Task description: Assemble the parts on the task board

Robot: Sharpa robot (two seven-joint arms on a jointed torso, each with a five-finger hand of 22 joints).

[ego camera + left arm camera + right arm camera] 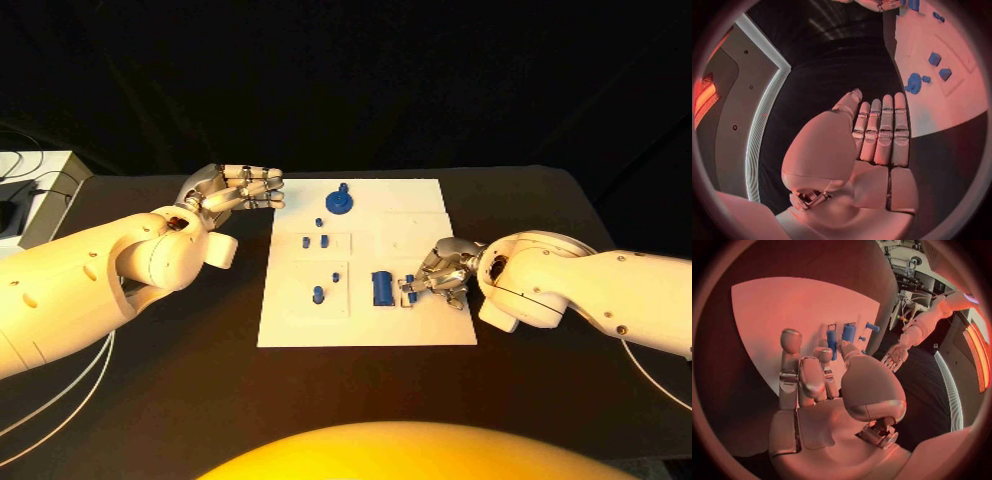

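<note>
The white task board [418, 320] lies mid-table. On it stand a round blue disc with a knob [339, 203], a pair of small blue pieces [316, 241], a blue peg [319, 294] and a blue cylinder lying on its side. My right hand [440, 270] rests at the board's right edge, fingers curled, pinching a small blue part [413, 295] just right of the cylinder. The right wrist view shows its fingertips [823, 356] against a blue bar [831, 337]. My left hand [238, 188] hovers off the board's far left corner, fingers straight [882, 132], holding nothing.
A grey box with cables [29, 195] sits at the table's far left edge. Black tabletop [173, 400] surrounds the board. The disc [913, 82] and two small blue pieces [939, 66] lie ahead of the left hand.
</note>
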